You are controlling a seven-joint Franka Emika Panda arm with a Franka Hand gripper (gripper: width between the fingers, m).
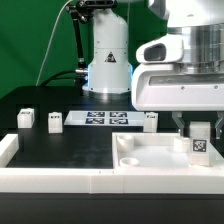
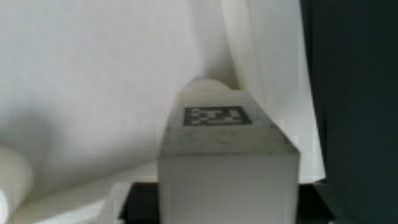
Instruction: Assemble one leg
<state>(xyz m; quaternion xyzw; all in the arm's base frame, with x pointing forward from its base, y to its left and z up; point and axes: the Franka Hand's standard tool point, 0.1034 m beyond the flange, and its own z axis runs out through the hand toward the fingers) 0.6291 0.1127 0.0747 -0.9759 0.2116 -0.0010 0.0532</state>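
The large white tray-like piece [image 1: 150,158] fills the exterior view's lower right, and the gripper [image 1: 199,128] hangs over its near right corner, clenched on the upright leg [image 1: 199,144] — three more loose legs [image 1: 26,119] and the marker board [image 1: 103,120] lie behind. The wrist view adds only the leg's [image 2: 224,150] tagged face close against the tray's white wall [image 2: 107,70] — whether it touches the tray is unclear.

Black table [image 1: 60,150]. Marker board [image 1: 105,120] flat at centre, toward 12 o'clock. Large white tray-like piece [image 1: 150,160] with corner recesses at 5 o'clock of it. White rail [image 1: 50,178] along the table's 6 o'clock edge. Green backdrop [image 1: 30,40] behind.
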